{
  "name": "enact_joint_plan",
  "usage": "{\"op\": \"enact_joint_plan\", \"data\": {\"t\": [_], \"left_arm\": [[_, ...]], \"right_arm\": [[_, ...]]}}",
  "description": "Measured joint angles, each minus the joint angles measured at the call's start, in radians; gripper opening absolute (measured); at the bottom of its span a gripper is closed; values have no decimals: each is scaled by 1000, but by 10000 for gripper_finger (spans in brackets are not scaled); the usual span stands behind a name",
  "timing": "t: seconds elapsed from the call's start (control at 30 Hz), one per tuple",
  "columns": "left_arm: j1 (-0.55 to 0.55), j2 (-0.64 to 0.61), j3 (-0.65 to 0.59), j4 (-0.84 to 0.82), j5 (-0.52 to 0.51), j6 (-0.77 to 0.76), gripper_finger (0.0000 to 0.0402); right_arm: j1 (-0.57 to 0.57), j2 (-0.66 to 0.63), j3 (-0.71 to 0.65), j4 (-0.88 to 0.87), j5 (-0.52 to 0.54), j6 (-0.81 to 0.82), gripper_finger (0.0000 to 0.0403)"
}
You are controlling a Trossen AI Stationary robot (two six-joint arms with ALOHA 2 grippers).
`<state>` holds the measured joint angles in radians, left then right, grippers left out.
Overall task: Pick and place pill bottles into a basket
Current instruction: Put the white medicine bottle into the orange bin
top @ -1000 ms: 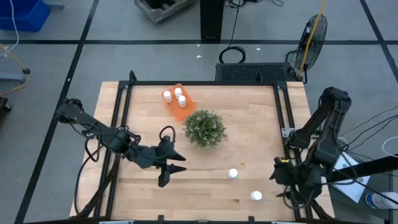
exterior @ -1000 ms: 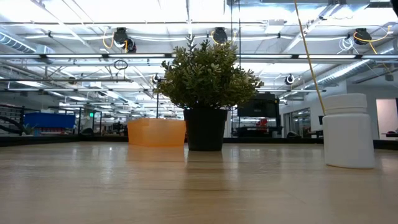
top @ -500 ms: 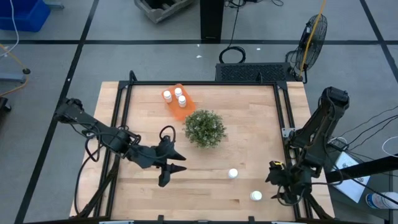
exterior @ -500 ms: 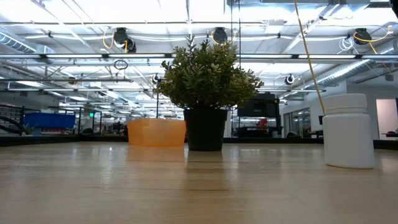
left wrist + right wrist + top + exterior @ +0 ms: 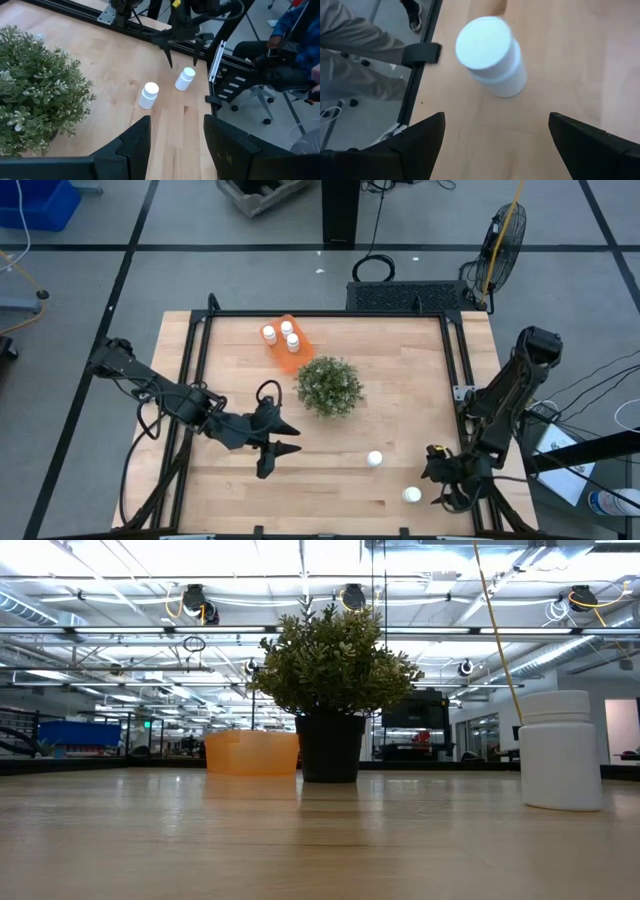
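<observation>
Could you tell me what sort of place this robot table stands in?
Probably a large industrial lab or workshop: the low view shows an open ceiling with exposed pipes and ducts, and the high view shows a bare grey floor with a pedestal fan beside the wooden table.

Both claws, left and right, gape.

3 pill bottles upright in orange basket, 2 bottles on table
</observation>
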<state>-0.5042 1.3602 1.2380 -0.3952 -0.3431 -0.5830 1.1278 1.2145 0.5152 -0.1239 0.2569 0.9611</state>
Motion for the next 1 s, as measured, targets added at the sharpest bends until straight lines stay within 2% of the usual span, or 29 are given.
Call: {"op": "enact_joint_plan", "data": {"t": [0.53, 1.0], "left_arm": [[2, 0, 0, 5, -8, 6, 186], [2, 0, 0, 4, -8, 6, 186]], "right_arm": [[-25, 216, 1, 198, 32, -34, 349], [-49, 256, 2, 298, 60, -59, 349]]}}
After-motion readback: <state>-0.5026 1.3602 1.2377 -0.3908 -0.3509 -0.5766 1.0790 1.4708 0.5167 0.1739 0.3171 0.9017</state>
